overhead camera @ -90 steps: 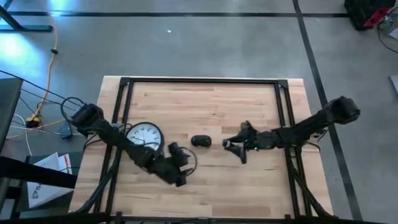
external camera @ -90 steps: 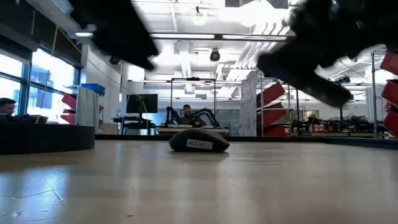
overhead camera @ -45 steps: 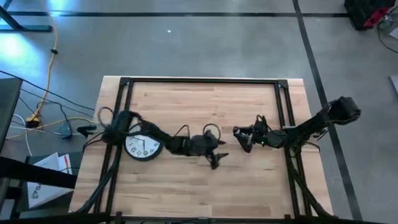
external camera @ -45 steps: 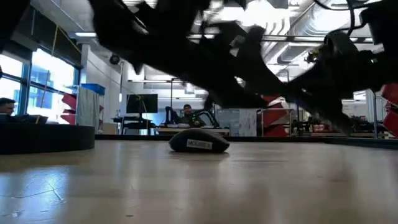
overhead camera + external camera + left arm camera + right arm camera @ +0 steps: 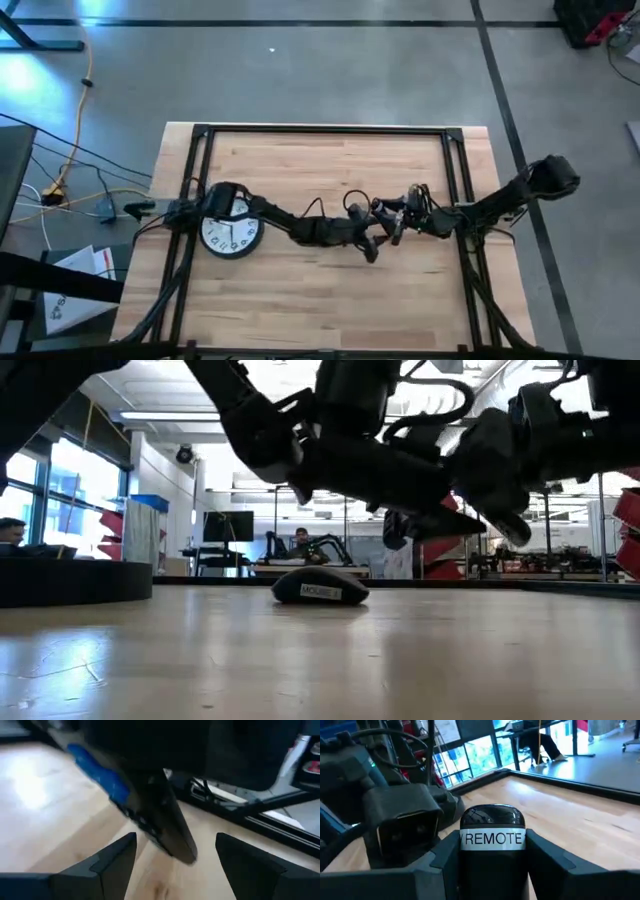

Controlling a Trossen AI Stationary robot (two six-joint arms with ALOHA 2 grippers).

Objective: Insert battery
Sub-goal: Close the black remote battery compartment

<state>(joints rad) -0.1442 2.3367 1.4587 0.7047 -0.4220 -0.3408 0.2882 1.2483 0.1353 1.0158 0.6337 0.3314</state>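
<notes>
A clock point(image 5: 232, 230) is laid flat on the counter point(image 5: 300, 160) at its left side. A mouse point(image 5: 320, 588) is set near the counter's middle. Above it, the left gripper point(image 5: 371, 243) and right gripper point(image 5: 391, 222) are met, just beside each other.

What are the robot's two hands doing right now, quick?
Left gripper: open, holding nothing, reaching toward the right one over the middle of the table.
Right gripper: shut on a black object labelled REMOTE.
</notes>
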